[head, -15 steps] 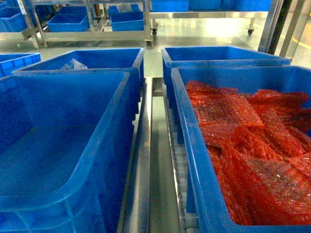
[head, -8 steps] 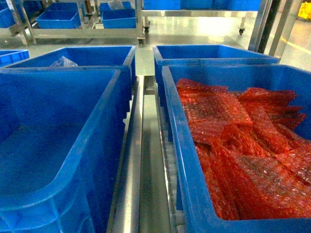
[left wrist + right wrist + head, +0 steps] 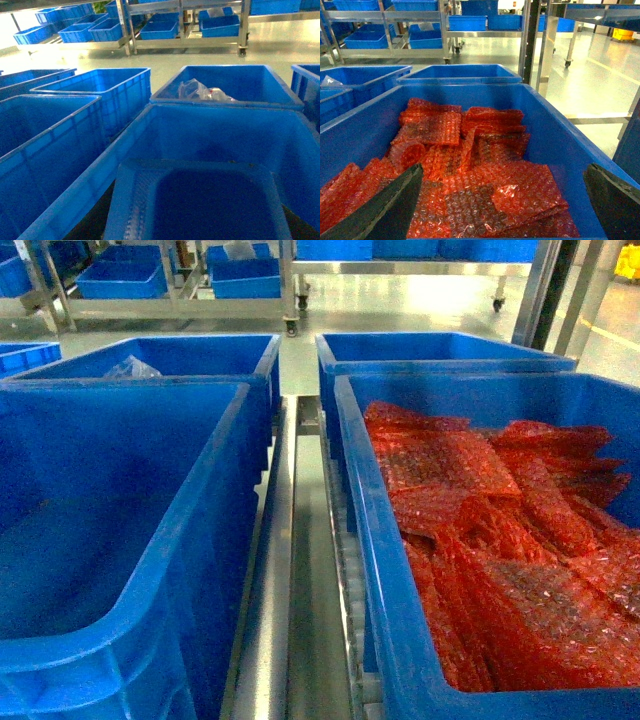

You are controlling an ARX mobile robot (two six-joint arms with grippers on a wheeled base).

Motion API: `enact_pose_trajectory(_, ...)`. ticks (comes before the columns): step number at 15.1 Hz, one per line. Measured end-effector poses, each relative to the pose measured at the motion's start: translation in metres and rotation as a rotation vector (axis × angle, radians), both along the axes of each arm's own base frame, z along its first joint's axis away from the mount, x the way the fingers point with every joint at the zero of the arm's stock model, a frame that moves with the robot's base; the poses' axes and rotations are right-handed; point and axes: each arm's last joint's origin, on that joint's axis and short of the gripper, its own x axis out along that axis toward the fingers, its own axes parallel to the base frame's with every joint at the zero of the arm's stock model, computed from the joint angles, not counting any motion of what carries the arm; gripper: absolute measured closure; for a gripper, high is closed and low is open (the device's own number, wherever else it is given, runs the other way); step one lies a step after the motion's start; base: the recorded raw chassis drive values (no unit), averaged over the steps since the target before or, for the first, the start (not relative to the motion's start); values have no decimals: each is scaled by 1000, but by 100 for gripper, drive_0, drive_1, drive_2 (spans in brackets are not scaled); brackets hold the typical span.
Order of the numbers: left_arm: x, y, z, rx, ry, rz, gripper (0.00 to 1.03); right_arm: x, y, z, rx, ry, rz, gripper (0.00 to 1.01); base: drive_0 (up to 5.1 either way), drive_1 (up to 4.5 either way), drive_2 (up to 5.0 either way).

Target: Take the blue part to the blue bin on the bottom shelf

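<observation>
the right end effector hangs wide open and empty above soft, light red bubble-wrap packets that should pinch easily at an edge; the left i cannot tell.

Glossy royal-blue rectangular plastic bins are seen on a silver stainless-steel rack rail. Translucent red-orange bubble-wrap bags, dotted with a fine bubble pattern, are shown in one bin. Black gripper fingers are pictured against the red bubble wrap and blue bin.
</observation>
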Motion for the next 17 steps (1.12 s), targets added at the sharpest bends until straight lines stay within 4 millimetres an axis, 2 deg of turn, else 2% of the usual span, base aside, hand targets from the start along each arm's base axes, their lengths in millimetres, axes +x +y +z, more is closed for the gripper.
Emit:
enact_pose_trajectory(2,24,3,-1,-7,-10,-22,60,0,0,0,0,0,0,3,0,0,0)
enact_pose_trajectory(3,37,4,-9,-2,28,-29,28,0,0,0,0,0,0,3,0,0,0)
enact_pose_trajectory(4,36,4,-8,-3,23,-29,7,0,0,0,0,0,0,3,0,0,0)
enact_pose_trajectory(5,36,8,-7,-28,-23,-96,8,0,0,0,0,0,0,3,0,0,0)
enact_pose_trajectory(7,21,18,-15,-58,-53,-289,30,0,0,0,0,0,0,3,0,0,0)
enact_pose_trajectory(9,8,24,-26,-73,-30,-347,51,0,0,0,0,0,0,3,0,0,0)
enact_pose_trajectory(11,3,26,-29,-74,-31,-354,61,0,0,0,0,1,0,3,0,0,0)
enact_pose_trajectory(17,-8,32,-32,-74,-42,-348,83,0,0,0,0,1,0,3,0,0,0)
